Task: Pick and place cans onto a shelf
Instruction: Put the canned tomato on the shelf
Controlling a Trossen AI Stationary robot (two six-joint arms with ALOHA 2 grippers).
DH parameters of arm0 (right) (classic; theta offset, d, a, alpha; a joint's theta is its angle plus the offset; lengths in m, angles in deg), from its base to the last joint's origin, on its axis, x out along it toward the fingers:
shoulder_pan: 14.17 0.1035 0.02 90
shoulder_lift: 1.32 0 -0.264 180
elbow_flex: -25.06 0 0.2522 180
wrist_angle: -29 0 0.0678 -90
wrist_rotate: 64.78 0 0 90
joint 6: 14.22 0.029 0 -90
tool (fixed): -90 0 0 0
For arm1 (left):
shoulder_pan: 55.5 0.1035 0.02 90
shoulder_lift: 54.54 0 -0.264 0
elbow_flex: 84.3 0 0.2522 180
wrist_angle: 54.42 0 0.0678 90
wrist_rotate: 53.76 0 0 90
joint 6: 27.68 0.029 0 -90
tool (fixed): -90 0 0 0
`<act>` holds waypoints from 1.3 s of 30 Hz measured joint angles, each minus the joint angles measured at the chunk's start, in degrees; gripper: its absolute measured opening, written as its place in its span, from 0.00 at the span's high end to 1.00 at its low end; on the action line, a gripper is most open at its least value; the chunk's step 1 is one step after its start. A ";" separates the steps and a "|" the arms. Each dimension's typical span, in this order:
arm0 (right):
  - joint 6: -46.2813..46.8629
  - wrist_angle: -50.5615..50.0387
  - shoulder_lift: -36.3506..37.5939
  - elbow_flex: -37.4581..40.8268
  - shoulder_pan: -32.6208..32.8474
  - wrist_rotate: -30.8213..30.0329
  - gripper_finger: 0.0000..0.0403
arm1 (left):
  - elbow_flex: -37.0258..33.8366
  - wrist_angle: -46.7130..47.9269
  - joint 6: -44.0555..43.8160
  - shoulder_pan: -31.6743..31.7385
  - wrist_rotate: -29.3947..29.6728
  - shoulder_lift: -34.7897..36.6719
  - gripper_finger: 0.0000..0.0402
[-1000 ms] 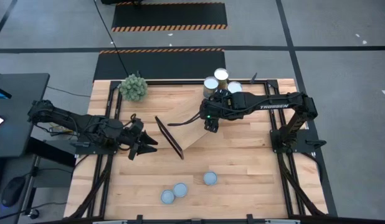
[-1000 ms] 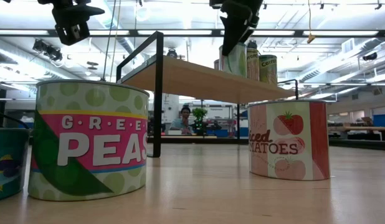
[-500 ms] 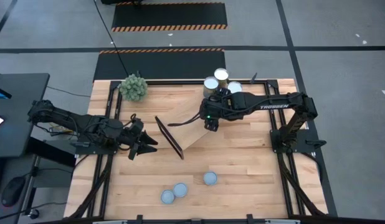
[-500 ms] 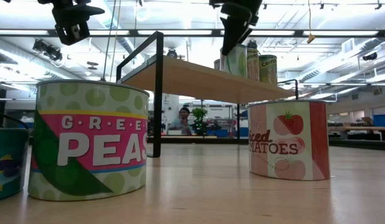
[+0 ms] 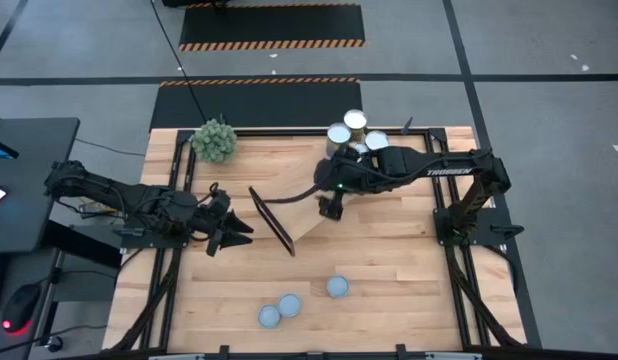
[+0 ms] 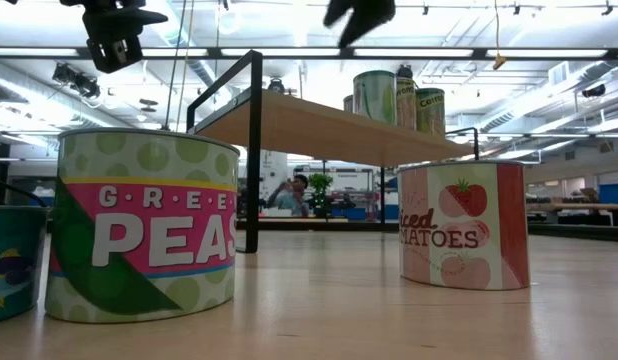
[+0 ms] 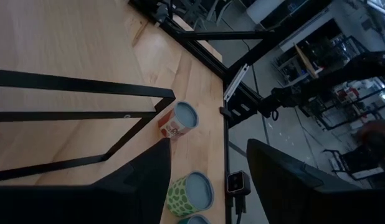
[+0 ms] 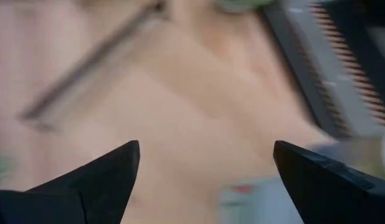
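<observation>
Above the shelf [image 5: 299, 215], the right gripper [image 5: 327, 208] hung wide open and empty, cans [image 5: 353, 131] set at the far end; next, I judged, fetching table cans [image 5: 336, 287].

The wood-plank table [image 5: 389, 270] carries the shelf [image 5: 309, 215], a green plant ball [image 5: 215, 140] and three cans [image 5: 289, 305], with at least four more cans [image 5: 351, 130] standing on the shelf itself.

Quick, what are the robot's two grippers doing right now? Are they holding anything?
Left gripper: open, holding nothing, beside the shelf.
Right gripper: open wide, holding nothing, above the shelf.
</observation>
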 joint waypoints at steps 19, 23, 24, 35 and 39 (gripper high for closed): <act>-0.98 12.40 -0.44 14.93 17.87 15.60 0.06 | 0.00 -0.02 -6.78 -0.02 3.93 -0.02 0.46; -3.44 20.61 -0.42 21.63 21.42 14.98 0.06 | 0.00 -0.04 -7.10 -0.02 3.82 -0.02 0.46; -3.82 22.83 -0.42 23.57 22.15 14.79 0.06 | 0.00 -0.01 -7.22 -0.02 3.54 -0.02 0.46; -8.02 41.82 -0.44 36.62 26.29 8.07 0.06 | 0.00 0.00 -9.56 -0.65 3.26 -0.02 0.46; -8.02 43.59 -0.44 39.03 26.39 7.95 0.06 | 0.00 0.02 -9.56 -1.48 3.21 -0.02 0.46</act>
